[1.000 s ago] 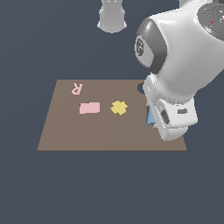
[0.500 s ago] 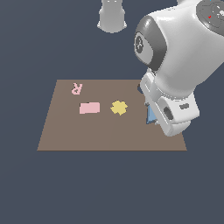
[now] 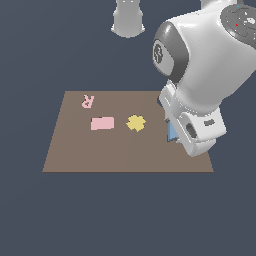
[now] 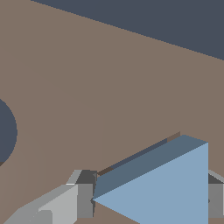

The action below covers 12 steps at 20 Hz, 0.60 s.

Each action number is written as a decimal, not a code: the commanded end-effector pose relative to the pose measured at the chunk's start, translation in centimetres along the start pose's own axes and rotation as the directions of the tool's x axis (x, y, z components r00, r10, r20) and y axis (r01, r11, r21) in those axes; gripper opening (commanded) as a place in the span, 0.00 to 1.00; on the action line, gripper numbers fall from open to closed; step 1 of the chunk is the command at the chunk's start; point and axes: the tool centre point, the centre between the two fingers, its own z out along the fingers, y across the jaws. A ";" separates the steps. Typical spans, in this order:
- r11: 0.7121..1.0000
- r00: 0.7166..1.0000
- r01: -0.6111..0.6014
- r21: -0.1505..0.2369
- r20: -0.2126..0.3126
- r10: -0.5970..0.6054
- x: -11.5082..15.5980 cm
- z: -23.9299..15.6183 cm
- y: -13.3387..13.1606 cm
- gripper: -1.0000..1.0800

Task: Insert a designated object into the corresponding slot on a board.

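In the exterior view the arm's white bulk [image 3: 200, 80] hides most of the board's [image 3: 100, 150] right end, so the triangular slot cannot be made out there. Only a sliver of the light-blue triangle [image 3: 171, 133] shows beside the wrist. The wrist view shows more: the pincer [image 4: 146, 199] clenched on that triangle [image 4: 166, 192], held just over the board [image 4: 87, 87], with a dark round hole [image 4: 5, 133] cut off at the edge.

A brown board [image 3: 125, 150] carries a pink letter R [image 3: 88, 101], pink rectangle [image 3: 102, 123] and yellow blob [image 3: 135, 123] — the white arm [image 3: 205, 75] hides all but a sliver of the blue triangle [image 3: 171, 132].
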 end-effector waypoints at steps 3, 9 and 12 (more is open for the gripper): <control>1.000 1.000 0.000 0.001 0.000 0.000 0.0 0.5 0.0 0.96; 1.000 1.000 0.000 0.001 0.000 0.000 0.0 0.5 0.0 0.96; 1.000 1.000 0.000 0.001 0.000 0.000 0.0 0.5 0.0 0.96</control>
